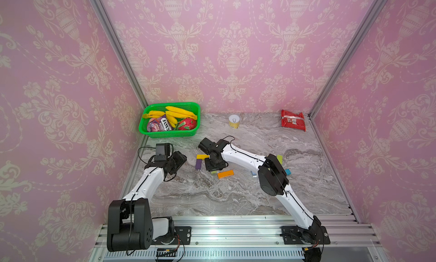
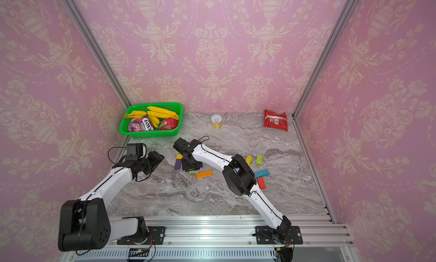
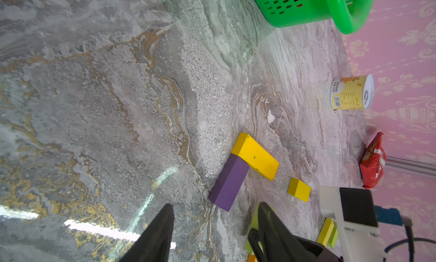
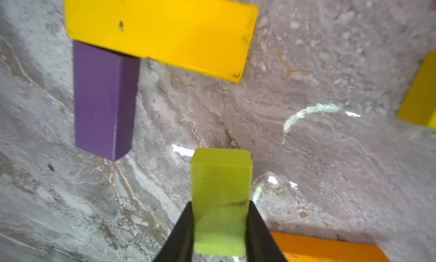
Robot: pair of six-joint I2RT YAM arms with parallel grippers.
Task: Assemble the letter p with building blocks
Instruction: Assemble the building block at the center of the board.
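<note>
Two claws, two different stories when we checked. Our right claw (image 4: pixel 220 205) was pinched tight on both sides of a lime green block (image 4: pixel 220 175), right beside the orange block (image 4: pixel 325 247) lying on the marble worktop (image 4: pixel 318 154). Nearby, the purple block (image 4: pixel 103 100) touched one end of the yellow block (image 4: pixel 160 29), forming a corner. Our left claw (image 3: pixel 216 205) sat off to the side, spread wide apart, gripping nothing, near the green basket (image 3: pixel 306 5).

**One held, four lying flat**

The right claw (image 4: pixel 220 207) pinches a lime block (image 4: pixel 220 178) by its long sides. Ahead of the claw lies a yellow bar (image 4: pixel 160 29), with a purple bar (image 4: pixel 103 100) meeting it squarely. An orange bar (image 4: pixel 325 247) lies just beside the claw, and a second yellow block (image 4: pixel 420 95) sits farther off.
</note>
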